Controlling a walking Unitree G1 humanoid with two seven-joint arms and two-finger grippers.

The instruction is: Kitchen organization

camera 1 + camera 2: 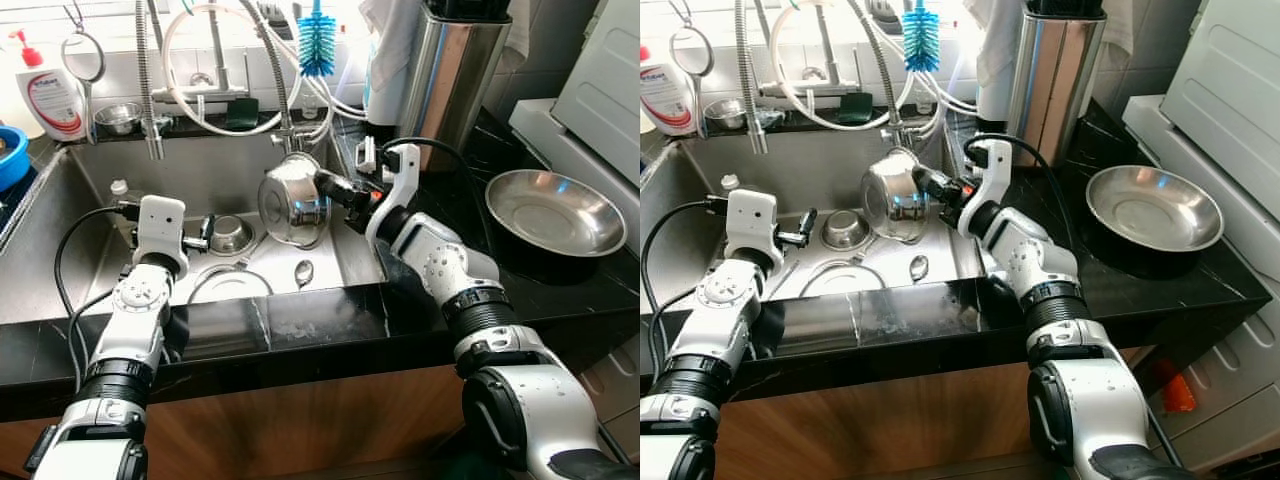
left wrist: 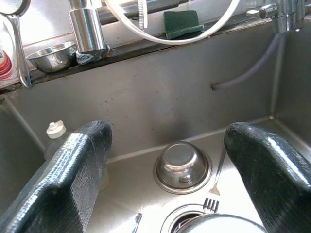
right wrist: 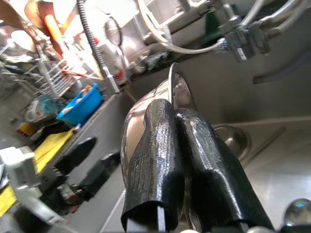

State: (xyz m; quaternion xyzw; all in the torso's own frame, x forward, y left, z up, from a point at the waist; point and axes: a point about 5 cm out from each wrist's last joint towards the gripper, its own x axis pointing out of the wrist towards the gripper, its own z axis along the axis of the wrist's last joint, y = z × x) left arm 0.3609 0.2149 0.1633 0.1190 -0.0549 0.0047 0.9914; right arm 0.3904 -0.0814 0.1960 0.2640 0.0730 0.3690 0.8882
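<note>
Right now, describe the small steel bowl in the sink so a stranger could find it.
Look into the steel sink. On its floor, ahead of the open left gripper, a small steel bowl sits upside down, unlike the bigger pot the right gripper holds tilted above.

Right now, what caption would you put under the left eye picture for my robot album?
Right gripper lifts a shiny steel pot by its rim above the sink, while the open left gripper waits near a small bowl.
</note>
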